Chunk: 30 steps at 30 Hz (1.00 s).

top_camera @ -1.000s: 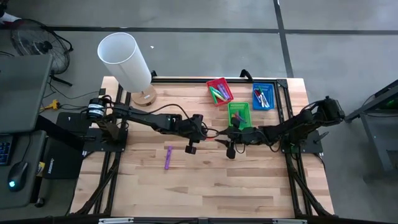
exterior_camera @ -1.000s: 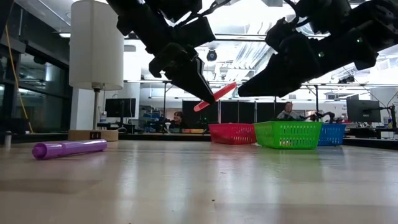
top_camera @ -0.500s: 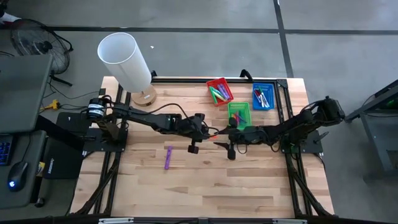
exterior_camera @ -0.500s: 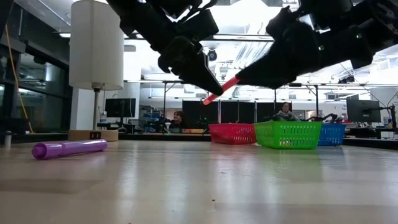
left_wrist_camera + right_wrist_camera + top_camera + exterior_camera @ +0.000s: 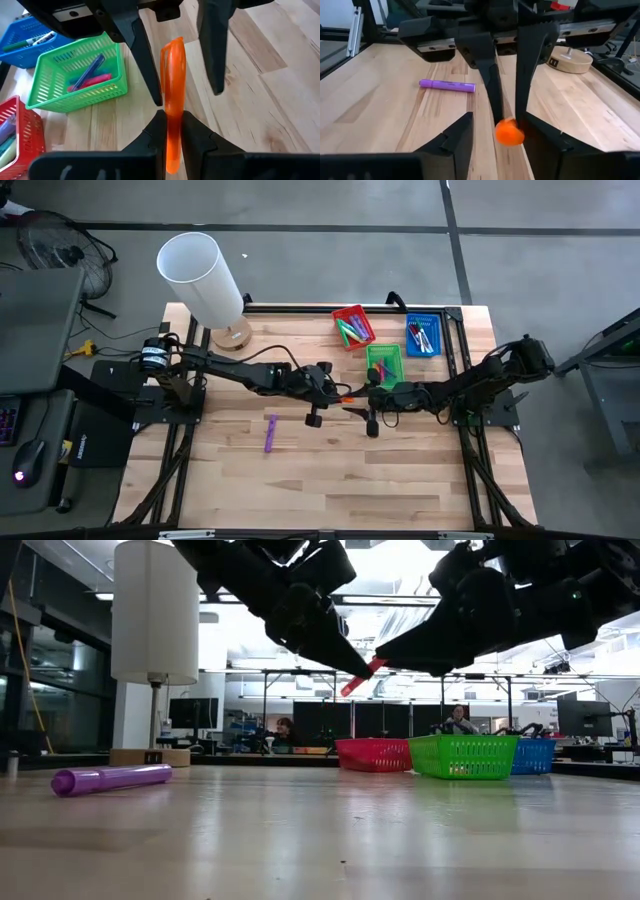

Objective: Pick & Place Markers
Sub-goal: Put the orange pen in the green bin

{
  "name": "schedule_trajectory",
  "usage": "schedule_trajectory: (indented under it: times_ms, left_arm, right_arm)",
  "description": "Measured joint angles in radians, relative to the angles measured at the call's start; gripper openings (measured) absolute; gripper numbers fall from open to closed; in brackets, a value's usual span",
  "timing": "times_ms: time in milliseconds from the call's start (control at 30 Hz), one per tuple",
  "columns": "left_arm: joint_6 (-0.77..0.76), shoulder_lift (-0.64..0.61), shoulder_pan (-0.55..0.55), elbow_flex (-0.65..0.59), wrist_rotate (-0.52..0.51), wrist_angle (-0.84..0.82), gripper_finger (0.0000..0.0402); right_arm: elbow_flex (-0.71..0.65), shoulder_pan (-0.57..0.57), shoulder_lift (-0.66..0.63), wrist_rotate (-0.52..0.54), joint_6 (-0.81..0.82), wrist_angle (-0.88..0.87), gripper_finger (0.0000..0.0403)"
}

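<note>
My left gripper [image 5: 338, 392] [image 5: 172, 117] is above the middle of the table and is shut on an orange marker [image 5: 346, 394] [image 5: 360, 677]. My right gripper [image 5: 353, 400] [image 5: 497, 125] faces it, open. Its fingers stand on either side of the marker's free end [image 5: 509, 132]. A purple marker [image 5: 270, 433] [image 5: 110, 779] lies flat on the table nearer the left. More markers lie in the red tray [image 5: 353, 327], the green tray [image 5: 385, 362] and the blue tray [image 5: 422, 337]. My left gripper pinches the orange marker between its two fingers [image 5: 159, 127], on the part of the barrel nearer its wrist [image 5: 173, 125]. The rest of the marker sticks out past the fingertips toward my right gripper. It is lifted clear of the table and tilted. My right gripper has one finger [image 5: 156, 95] close beside the marker; whether it touches cannot be told.
A lamp with a white shade [image 5: 200, 275] and a wooden base stands at the far left corner. The three trays sit in a group toward the far right of the table. Bare wood [image 5: 330, 470] lies along the near side. People sit in the room beyond the table.
My left gripper has carried the orange marker toward the table's right and a little up, toward my right gripper. The marker's free end now sits between the right gripper's open fingers.
</note>
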Motion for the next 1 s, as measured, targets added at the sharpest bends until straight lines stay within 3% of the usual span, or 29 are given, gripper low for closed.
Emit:
schedule_trajectory:
  times_ms: [433, 800, 1000]
  left_arm:
    - [-0.012, 0.000, 0.000, 0.000, 0.021, 0.025, 0.0025]
    - [-0.020, 0.000, 0.000, 0.000, 0.025, 0.028, 0.0027]
    - [-0.021, 0.000, 0.000, 0.000, 0.025, 0.038, 0.0108]
  right_arm:
    - [0.000, 0.000, 0.000, 0.018, -0.053, 0.027, 0.0046]
    - [0.000, 0.000, 0.000, 0.016, -0.050, 0.027, 0.0044]
    - [0.000, 0.000, 0.000, 0.029, -0.042, 0.033, 0.0044]
